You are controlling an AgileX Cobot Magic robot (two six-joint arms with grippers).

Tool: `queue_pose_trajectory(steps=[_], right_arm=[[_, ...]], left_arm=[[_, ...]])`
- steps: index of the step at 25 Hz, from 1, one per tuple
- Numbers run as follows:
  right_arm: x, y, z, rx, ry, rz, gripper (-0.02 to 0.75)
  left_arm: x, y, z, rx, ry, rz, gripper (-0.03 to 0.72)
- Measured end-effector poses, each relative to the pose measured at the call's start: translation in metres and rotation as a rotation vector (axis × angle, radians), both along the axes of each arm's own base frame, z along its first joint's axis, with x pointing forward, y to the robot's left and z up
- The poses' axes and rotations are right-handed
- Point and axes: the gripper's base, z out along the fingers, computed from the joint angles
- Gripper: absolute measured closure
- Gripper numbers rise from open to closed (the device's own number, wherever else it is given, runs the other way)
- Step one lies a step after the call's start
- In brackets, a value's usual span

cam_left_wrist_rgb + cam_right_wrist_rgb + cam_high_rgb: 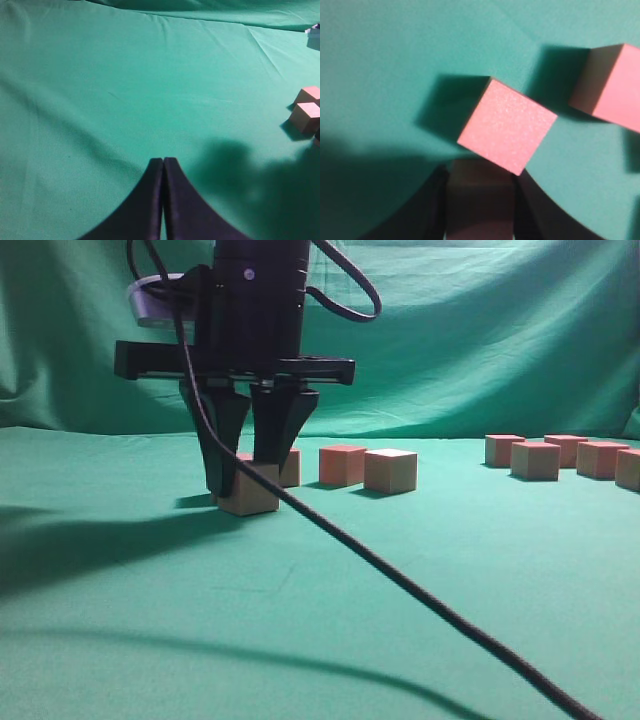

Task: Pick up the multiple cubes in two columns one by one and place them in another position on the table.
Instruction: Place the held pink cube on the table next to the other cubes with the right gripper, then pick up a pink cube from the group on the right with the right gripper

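Table-level side view; two downward wrist close-ups.

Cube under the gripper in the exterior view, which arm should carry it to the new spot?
Right. The right gripper clamps that cube; the left gripper is shut, empty, over bare table, with other cubes off to its side.

The left hand [163,165] shows at the near edge as two dark fingers [145,200] pressed together with nothing between them, hanging over bare green cloth on the table [125,90]. At the right edge, two cubes [306,117] with pinkish tops sit just beside each other, one a little farther than the other, each casting a dark shadow to its left. A broad soft shadow darkens the cloth at near right, and a small pale object [314,33] is cut off at the far right corner.
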Motion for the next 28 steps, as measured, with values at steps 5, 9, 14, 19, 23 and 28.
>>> queue_pose_trajectory(steps=[5, 9, 14, 19, 23, 28], right_arm=[[0.001, 0.0, -0.006, -0.014, 0.009, 0.001, 0.344], [0.004, 0.003, 0.005, -0.023, 0.018, 0.001, 0.14], [0.015, 0.01, 0.051, 0.019, -0.075, 0.004, 0.132], [0.013, 0.0, 0.104, 0.056, -0.203, 0.002, 0.132], [0.016, -0.039, 0.149, 0.072, -0.294, -0.096, 0.176], [0.028, -0.126, 0.167, 0.038, -0.295, -0.324, 0.175]], left_arm=[[0.0, 0.0, 0.0, 0.0, 0.0, 0.0, 0.688], [0.0, 0.0, 0.0, 0.0, 0.0, 0.0, 0.688], [0.0, 0.0, 0.0, 0.0, 0.0, 0.0, 0.688], [0.0, 0.0, 0.0, 0.0, 0.0, 0.0, 0.688], [0.0, 0.0, 0.0, 0.0, 0.0, 0.0, 0.688], [0.0, 0.0, 0.0, 0.0, 0.0, 0.0, 0.688]])
